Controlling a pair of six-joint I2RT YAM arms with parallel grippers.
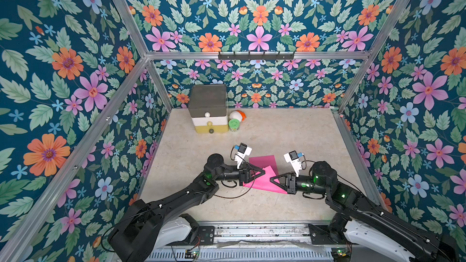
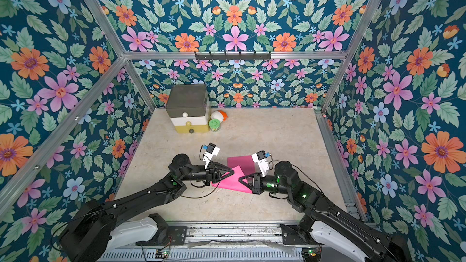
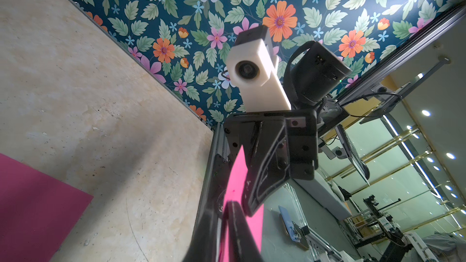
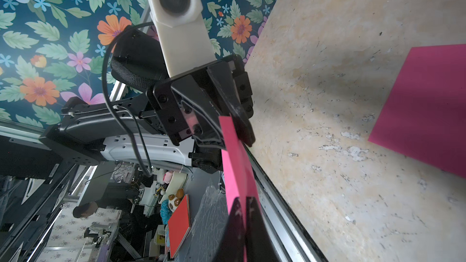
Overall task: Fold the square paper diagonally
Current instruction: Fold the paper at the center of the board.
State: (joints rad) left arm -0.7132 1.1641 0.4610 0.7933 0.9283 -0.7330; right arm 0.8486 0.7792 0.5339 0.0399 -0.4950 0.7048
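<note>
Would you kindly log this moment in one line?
left gripper: pinches pink paper | right gripper: pinches it too | near side raised

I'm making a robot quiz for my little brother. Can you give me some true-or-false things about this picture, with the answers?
1. The left fingers and the right fingers both pinch the pink paper. True.
2. The pink paper lies completely flat on the table. False: part of it is lifted off the table between the two arms.
3. The drawer box has three drawers. True.
4. The green-lidded tub stands on top of the drawer box. False: it stands on the table beside it.
</note>
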